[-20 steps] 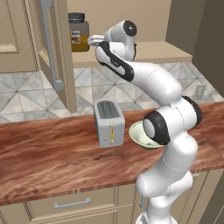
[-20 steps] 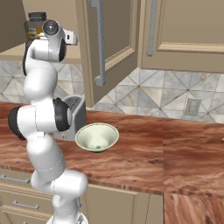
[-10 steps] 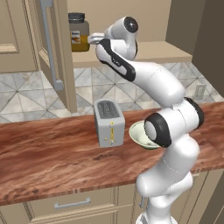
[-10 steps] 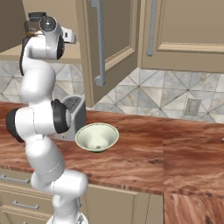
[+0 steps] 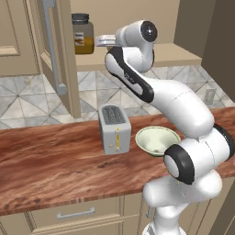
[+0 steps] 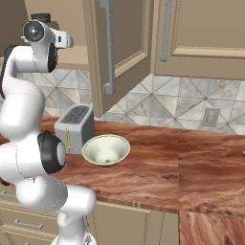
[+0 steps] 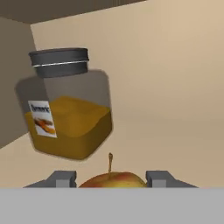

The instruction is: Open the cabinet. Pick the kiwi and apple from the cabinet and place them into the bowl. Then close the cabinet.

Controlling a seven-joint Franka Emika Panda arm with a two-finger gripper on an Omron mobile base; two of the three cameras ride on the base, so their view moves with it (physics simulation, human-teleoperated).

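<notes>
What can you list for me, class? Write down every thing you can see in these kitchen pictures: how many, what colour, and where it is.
cabinet: one, tan, on the wall, two doors swung open, silver bar handles.
jar: one, clear with dark lid and orange contents, on the cabinet shelf.
apple: one, yellow-orange with a stem, on the shelf between the fingertips.
toaster: one, silver, on the counter, left of the bowl in the left base view.
bowl: one, pale cream-green, on the counter beside the toaster.
counter: one, reddish-brown wood grain.
drawers: two, tan, below the counter.
wall outlet: one, pale, on the tiled wall.
gripper: one, dark tips, jaws closed on the apple.
</notes>
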